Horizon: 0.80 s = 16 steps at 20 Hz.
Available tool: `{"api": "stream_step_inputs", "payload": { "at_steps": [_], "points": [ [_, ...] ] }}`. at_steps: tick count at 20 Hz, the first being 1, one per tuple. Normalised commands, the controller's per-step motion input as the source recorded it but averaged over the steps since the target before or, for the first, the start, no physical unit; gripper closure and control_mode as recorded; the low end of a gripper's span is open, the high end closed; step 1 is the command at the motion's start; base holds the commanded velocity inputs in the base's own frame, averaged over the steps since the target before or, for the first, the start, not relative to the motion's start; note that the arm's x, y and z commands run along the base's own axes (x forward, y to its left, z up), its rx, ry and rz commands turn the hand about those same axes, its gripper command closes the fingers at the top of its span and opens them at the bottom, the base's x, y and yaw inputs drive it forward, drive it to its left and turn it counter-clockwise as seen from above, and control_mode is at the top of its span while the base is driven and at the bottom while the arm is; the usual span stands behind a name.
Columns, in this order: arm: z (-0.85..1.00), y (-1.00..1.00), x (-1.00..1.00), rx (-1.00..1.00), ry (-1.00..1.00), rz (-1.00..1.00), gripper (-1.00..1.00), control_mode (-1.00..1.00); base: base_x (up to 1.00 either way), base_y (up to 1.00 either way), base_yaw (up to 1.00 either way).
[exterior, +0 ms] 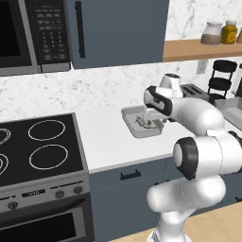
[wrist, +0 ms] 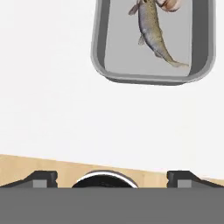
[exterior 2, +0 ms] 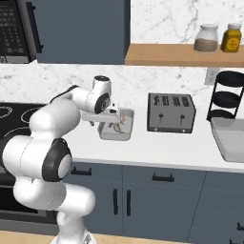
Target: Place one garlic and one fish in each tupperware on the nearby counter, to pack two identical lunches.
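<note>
Desk (exterior 2: 157, 150): long white top carrying a toaster (exterior 2: 170, 113) mid-run, one tupperware (exterior 2: 116, 126) to its left under the arm's hand, and a second tupperware (exterior 2: 228, 138) at the far right that looks bare as far as it shows. Left tupperware (wrist: 153, 41): holds one fish (wrist: 153, 30), long axis running along the tray, with a garlic (wrist: 170, 4) bulb touching its head end. Fingers (wrist: 111, 177): spread wide and released, nothing between them, lying on the near side of that tray, so the remaining pair must be sought elsewhere, probably rightward.
</note>
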Motion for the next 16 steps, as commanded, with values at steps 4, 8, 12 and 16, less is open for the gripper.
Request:
{"api": "stream_step_inputs", "payload": {
  "at_steps": [4, 8, 12, 16],
  "points": [
    [0.37, 0.0, -1.0, 0.11, 0.0, 0.03, -1.0, -1.0, 0.0, 0.0, 0.0],
    [0.13, 0.04, -1.0, 0.01, 0.0, 0.0, -1.0, -1.0, 0.0, 0.0, 0.0],
    [0.3, 0.02, -0.99, 0.0, 0.0, -0.05, -1.0, -1.0, 0.0, 0.0, 0.0],
    [0.65, 0.15, -0.87, -0.04, 0.0, -0.08, -1.0, -1.0, 0.0, 0.0, 0.0]
  ]
}}
